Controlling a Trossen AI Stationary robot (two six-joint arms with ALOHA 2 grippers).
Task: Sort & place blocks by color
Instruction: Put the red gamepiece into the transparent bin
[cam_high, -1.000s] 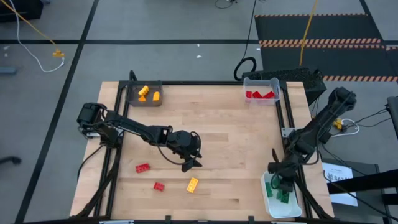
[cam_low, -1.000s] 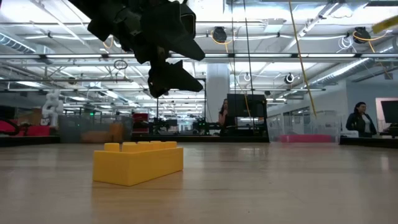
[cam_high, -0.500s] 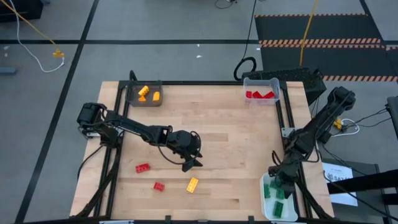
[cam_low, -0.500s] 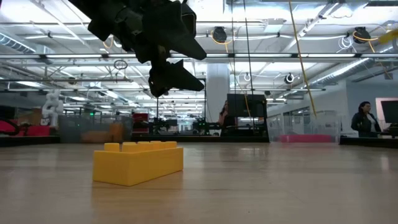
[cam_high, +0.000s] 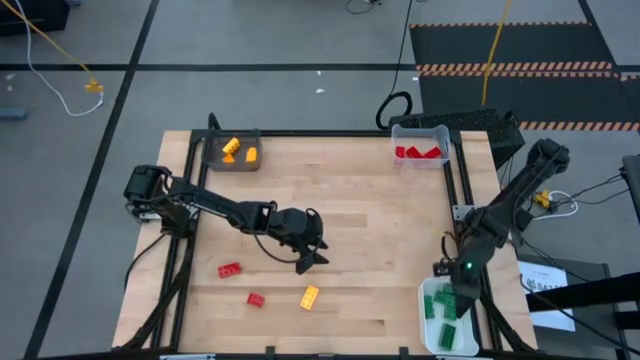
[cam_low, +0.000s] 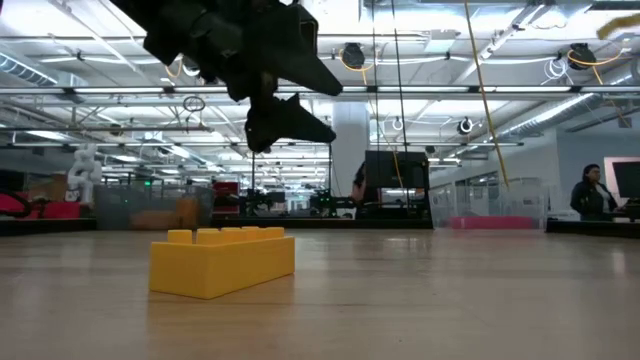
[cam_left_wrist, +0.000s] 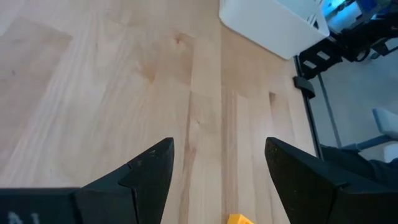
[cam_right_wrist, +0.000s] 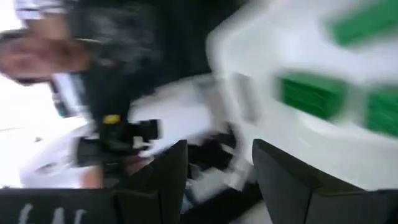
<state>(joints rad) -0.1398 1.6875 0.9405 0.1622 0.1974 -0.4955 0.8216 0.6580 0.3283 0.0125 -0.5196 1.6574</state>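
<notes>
While the right gripper rises empty and parted from the green bin, the left gripper, fingers spread, hovers above the yellow block on the tabletop, probably needing to descend and grasp it

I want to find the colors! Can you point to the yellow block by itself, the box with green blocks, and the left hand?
yellow block (cam_low: 222, 262), low view, its front side.
green-block box (cam_high: 431, 330), high view, its white left rim.
left hand (cam_high: 308, 256), high view, between its fingertips.
</notes>
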